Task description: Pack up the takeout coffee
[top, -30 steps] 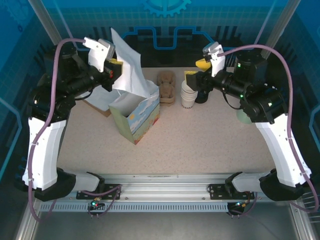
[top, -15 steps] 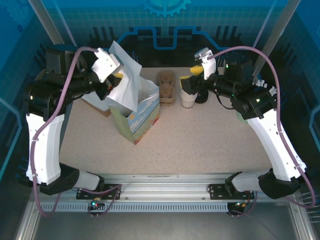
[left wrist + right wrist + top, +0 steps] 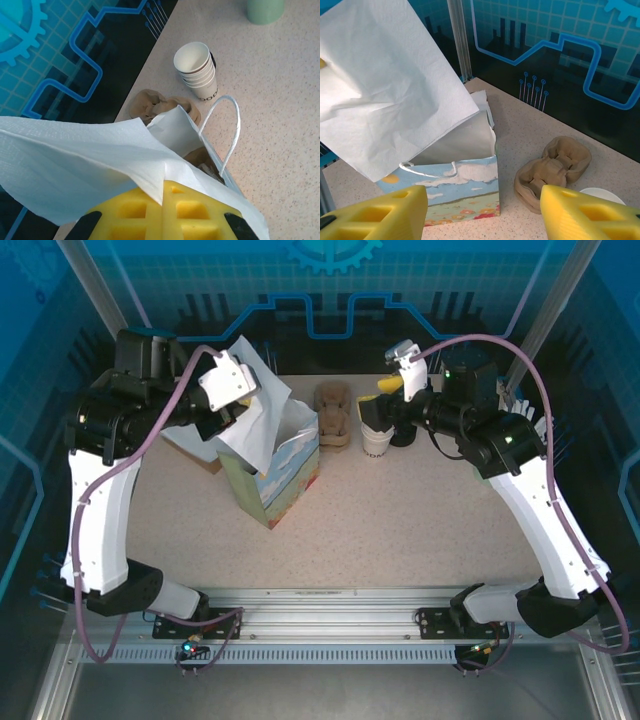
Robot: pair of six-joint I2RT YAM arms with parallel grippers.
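White-black arms [image 3: 95,530], mauve cables [image 3: 490,337], yellow-padded tools [image 3: 162,212] [image 3: 482,215]

Top cam sitting high behind the 2 arm bases, looking down+fwd over whole table [image 3: 420,530]. L wrist cam pointing down, white paper [image 3: 75,165] right at lens, bag [image 3: 175,132] mouth below. R wrist cam looking across + slightly down at bag, close. All 3 sharing bag + brown carrier [image 3: 555,167].

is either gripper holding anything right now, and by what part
The left gripper is pinched shut on an edge of the white tissue paper, over the gift bag. The right gripper is open and holds nothing.
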